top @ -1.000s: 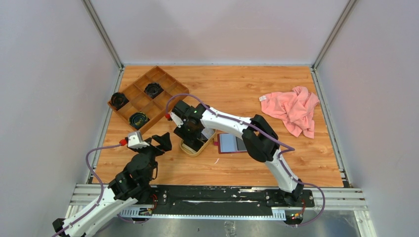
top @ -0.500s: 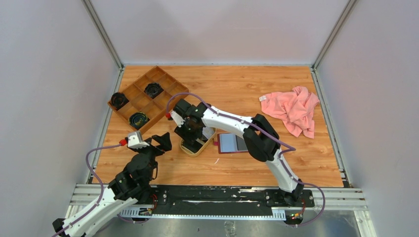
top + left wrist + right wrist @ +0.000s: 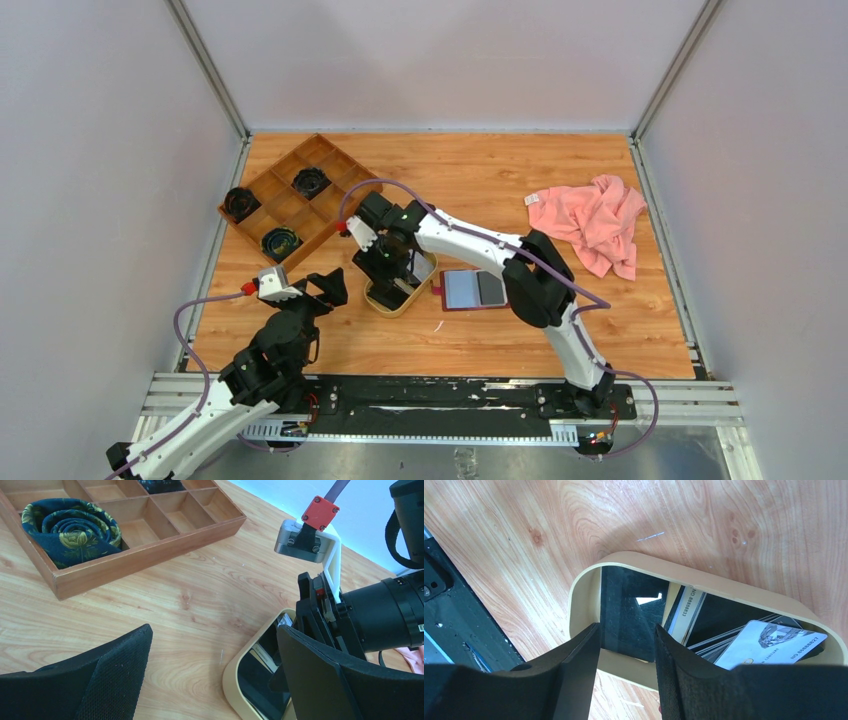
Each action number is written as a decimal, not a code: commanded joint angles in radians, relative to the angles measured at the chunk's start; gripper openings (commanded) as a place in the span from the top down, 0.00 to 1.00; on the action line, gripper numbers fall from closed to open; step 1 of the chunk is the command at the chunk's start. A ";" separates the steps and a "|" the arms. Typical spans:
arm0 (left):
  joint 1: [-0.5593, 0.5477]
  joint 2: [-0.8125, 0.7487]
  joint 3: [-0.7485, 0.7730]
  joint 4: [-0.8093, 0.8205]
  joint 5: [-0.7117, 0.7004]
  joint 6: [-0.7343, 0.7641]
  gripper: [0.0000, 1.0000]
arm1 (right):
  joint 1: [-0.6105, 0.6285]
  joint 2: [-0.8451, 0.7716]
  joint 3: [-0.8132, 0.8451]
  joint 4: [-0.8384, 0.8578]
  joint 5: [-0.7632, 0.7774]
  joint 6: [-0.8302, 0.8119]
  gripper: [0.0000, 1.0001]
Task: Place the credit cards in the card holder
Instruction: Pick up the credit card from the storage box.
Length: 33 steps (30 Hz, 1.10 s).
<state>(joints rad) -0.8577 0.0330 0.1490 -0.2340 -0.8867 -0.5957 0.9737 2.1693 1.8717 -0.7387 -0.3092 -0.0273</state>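
Observation:
The credit cards [image 3: 769, 642] lie piled in an oval tan tray [image 3: 704, 582], [image 3: 384, 301] at mid-table. My right gripper [image 3: 626, 640], [image 3: 391, 266] hangs over the tray's near end. Its fingers are part open above a dark card [image 3: 626, 612] that lies flat in the tray. The card holder [image 3: 476, 290], dark red with a grey-blue inside, lies open flat just right of the tray. My left gripper [image 3: 212, 645], [image 3: 321, 289] hovers left of the tray, open wide with nothing in it. In the left wrist view the tray [image 3: 234, 680] sits by my right finger.
A brown compartmented wooden box [image 3: 290, 195], [image 3: 150, 555] with rolled dark ties [image 3: 70, 527] stands at the back left. A crumpled pink cloth [image 3: 595, 222] lies at the right. The right arm reaches across above the card holder's far side.
My right gripper's jaws have narrowed slightly, with nothing between them, and its wrist has shifted slightly toward the back. The left arm has not moved.

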 commanded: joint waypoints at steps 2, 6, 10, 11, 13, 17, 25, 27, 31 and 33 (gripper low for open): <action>0.003 -0.010 -0.014 -0.004 -0.044 -0.021 0.00 | -0.025 -0.020 -0.014 -0.037 -0.023 -0.006 0.51; 0.003 -0.010 -0.014 -0.004 -0.045 -0.021 0.00 | -0.051 0.007 -0.005 -0.042 -0.045 0.000 0.49; 0.003 -0.009 -0.015 -0.004 -0.046 -0.021 0.00 | -0.056 0.024 -0.009 -0.047 -0.067 -0.001 0.46; 0.003 -0.009 -0.014 -0.004 -0.046 -0.022 0.00 | -0.056 0.029 -0.009 -0.047 -0.079 -0.001 0.45; 0.003 -0.007 -0.014 -0.004 -0.046 -0.021 0.00 | -0.056 0.043 -0.011 -0.051 -0.101 0.003 0.45; 0.003 -0.007 -0.014 -0.004 -0.047 -0.022 0.00 | -0.056 0.058 -0.012 -0.057 -0.115 0.004 0.46; 0.003 -0.007 -0.015 -0.004 -0.047 -0.023 0.00 | -0.055 0.062 -0.024 -0.060 -0.140 0.004 0.47; 0.003 -0.007 -0.015 -0.004 -0.047 -0.023 0.00 | -0.054 0.058 -0.026 -0.062 -0.150 0.005 0.48; 0.003 -0.007 -0.015 -0.004 -0.049 -0.023 0.00 | -0.048 0.057 -0.028 -0.063 -0.153 0.006 0.50; 0.003 -0.007 -0.015 -0.005 -0.048 -0.023 0.00 | -0.049 0.059 -0.029 -0.064 -0.146 0.006 0.50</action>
<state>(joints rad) -0.8577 0.0334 0.1490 -0.2344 -0.8875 -0.5991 0.9199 2.2173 1.8572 -0.7677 -0.4435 -0.0261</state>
